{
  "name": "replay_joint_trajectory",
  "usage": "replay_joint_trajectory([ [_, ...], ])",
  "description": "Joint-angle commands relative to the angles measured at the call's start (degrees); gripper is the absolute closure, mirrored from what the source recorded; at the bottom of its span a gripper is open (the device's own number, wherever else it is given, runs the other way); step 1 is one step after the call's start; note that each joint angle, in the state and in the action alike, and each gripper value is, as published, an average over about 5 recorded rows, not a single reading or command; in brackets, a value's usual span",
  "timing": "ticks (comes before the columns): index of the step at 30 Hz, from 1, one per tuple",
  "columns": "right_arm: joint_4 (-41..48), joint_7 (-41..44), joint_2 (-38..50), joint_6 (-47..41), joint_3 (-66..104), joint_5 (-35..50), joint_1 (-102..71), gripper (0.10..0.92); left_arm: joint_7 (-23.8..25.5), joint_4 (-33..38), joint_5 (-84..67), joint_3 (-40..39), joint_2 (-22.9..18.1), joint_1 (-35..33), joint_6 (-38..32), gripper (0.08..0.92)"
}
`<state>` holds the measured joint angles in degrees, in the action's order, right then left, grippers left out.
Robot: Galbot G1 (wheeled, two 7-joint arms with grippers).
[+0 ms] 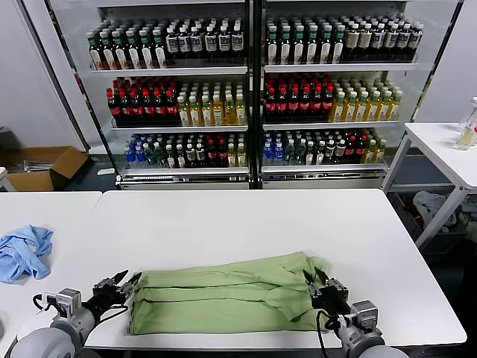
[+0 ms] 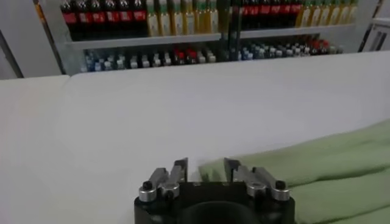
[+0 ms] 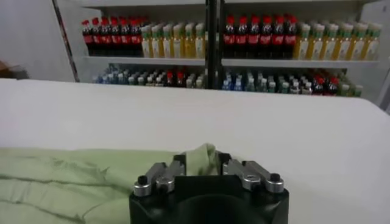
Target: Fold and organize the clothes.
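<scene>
Light green shirt (image 1: 227, 294): folded into a long band, lying flat across the near edge of the white table (image 1: 246, 220), lengthwise left to right, two lengthwise folds showing on top; print and buttons not visible. Left gripper (image 1: 124, 282): at the shirt's left end, just above the table, fingers (image 2: 178, 172) parted, nothing between them; shirt corner just ahead of the tips in the left wrist view, contact not determinable. Right gripper (image 1: 319, 280): at the shirt's right end, over the cloth, fingers (image 3: 172, 171) parted; a raised ridge of green fabric stands in the gap in the right wrist view, not pinched. Sky-blue garment (image 1: 24, 252): crumpled, on the adjoining table to the left, well apart from the shirt. Cardboard box (image 1: 41, 165): open, on the floor at far left. Glass-door cooler (image 1: 250, 93): behind the table, shelves stocked with rows of bottled drinks. Second white table (image 1: 447, 149): at far right, bearing a bottle (image 1: 468, 130).
</scene>
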<state>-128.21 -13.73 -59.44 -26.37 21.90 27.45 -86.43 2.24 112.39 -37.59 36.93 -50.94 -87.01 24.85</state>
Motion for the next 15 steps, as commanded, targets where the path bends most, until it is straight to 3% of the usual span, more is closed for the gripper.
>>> replay_joint_trajectory([
  [1, -3.8, -0.2, -1.2, 0.1, 2.8, -2.9, -3.2, 0.508, -15.6, 9.9, -1.3, -3.0, -3.7, -2.2, 0.0, 0.460],
  [6, -4.5, -0.2, -2.0, 0.3, 3.0, -5.4, -5.8, 0.361, -22.7, 7.6, -1.5, -5.9, -5.9, -2.8, 1.0, 0.330],
  [11, -4.5, -0.3, -2.5, 0.3, 2.8, -7.0, -6.4, 0.234, -25.3, 6.9, -1.8, -7.3, -7.8, -3.0, 1.3, 0.196],
  [15, -4.4, -0.4, -2.9, 0.3, 2.2, -8.0, -6.5, 0.206, -26.1, 5.3, -1.8, -8.1, -9.4, -2.1, 1.2, 0.178],
])
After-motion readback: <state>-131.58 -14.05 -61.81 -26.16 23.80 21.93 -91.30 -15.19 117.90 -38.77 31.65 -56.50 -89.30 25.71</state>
